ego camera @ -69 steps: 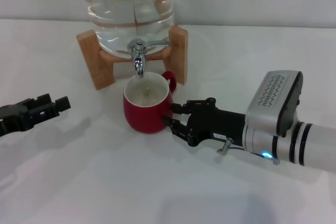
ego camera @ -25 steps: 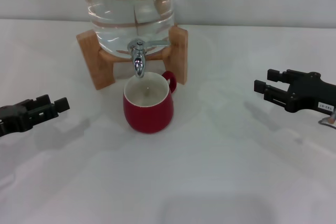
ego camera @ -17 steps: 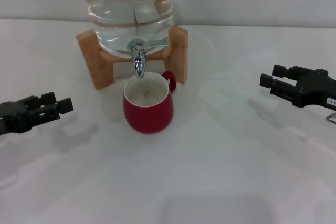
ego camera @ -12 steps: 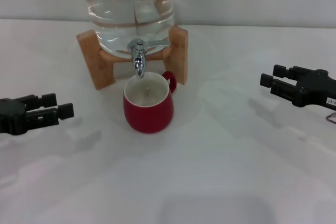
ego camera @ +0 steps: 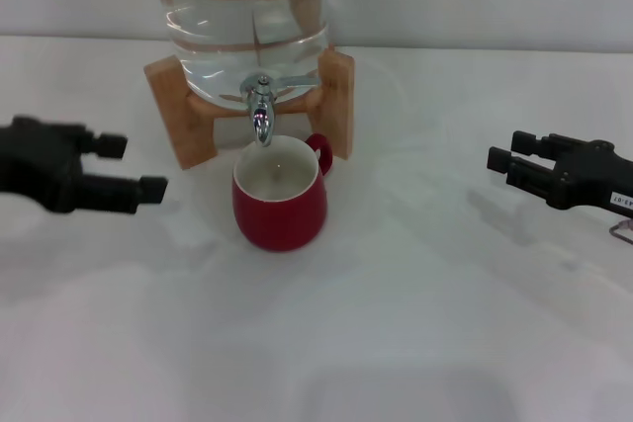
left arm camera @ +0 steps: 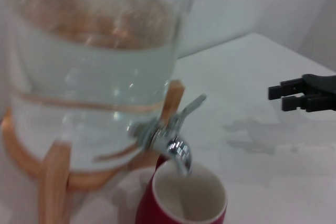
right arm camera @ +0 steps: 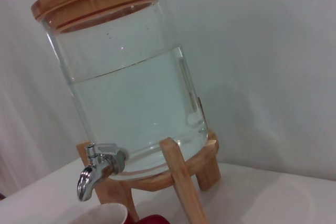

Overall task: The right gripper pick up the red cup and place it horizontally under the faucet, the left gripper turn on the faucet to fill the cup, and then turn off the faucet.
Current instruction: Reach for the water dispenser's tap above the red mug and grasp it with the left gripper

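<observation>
The red cup (ego camera: 280, 203) stands upright on the white table, its off-white inside directly below the faucet (ego camera: 260, 114). The faucet's thin lever points sideways toward the right leg of the wooden stand. No water shows falling from the spout. My left gripper (ego camera: 131, 166) hovers open to the left of the cup, level with the stand's left leg, holding nothing. My right gripper (ego camera: 512, 157) is open and empty far to the right of the cup. The left wrist view shows the faucet (left arm camera: 173, 142) over the cup (left arm camera: 185, 203), and the right gripper (left arm camera: 283, 97) farther off.
The big clear water jug (ego camera: 247, 17) rests on a wooden stand (ego camera: 176, 124) at the back of the table. The right wrist view shows the jug (right arm camera: 131, 87), its faucet (right arm camera: 97, 174) and the cup's rim (right arm camera: 102, 214).
My right gripper let go of the cup and drew back to the far right. My left gripper has risen and moved toward the jug stand. The cup has not moved.
</observation>
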